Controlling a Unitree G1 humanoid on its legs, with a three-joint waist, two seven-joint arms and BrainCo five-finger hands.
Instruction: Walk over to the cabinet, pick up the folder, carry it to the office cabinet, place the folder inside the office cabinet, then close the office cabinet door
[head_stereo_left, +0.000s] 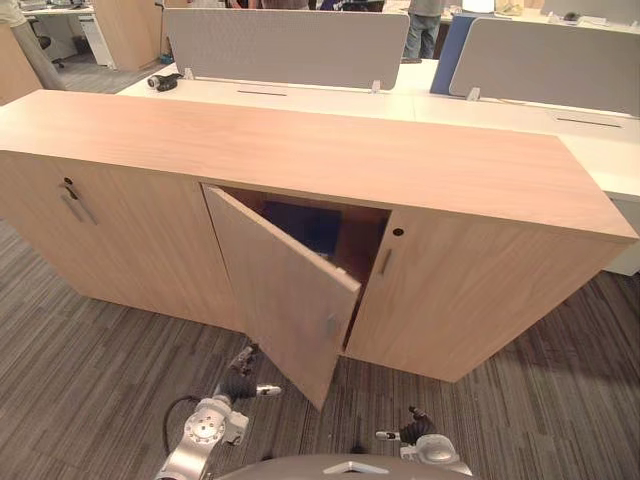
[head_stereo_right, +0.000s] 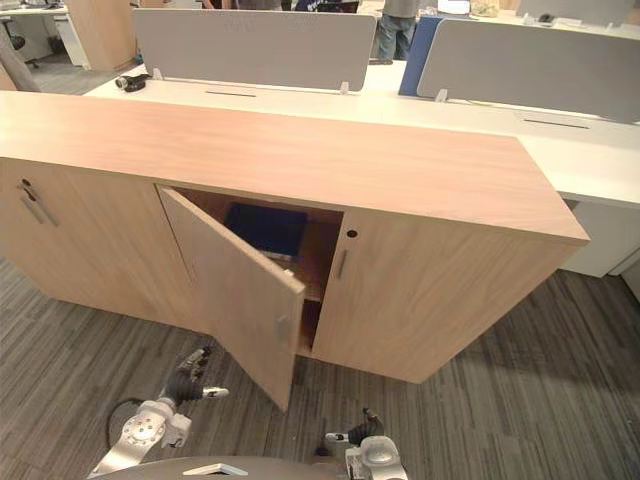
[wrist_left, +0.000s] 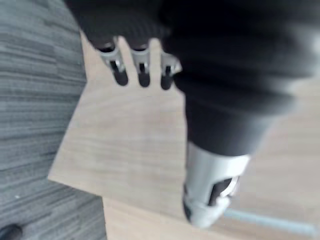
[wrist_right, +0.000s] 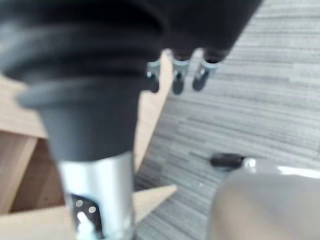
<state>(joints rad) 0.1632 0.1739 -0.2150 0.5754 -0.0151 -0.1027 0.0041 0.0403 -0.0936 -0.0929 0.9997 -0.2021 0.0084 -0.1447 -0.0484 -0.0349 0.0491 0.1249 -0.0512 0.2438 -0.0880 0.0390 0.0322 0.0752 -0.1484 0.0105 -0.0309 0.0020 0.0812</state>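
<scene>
Right eye view: blue folder (head_stereo_right: 265, 228) lay on a shelf inside the office cabinet (head_stereo_right: 420, 180), behind its half-open door (head_stereo_right: 235, 290). My left hand (head_stereo_right: 188, 378) hung near the door's lower edge, fingers loosely extended, empty. My right hand (head_stereo_right: 360, 430) was likewise relaxed and empty.

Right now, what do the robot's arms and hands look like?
Silver-grey left arm and right arm. The left hand and right hand match: dark ribbed cover over wrist and back of hand, silver fingers with dark tips, thumb set apart.
</scene>
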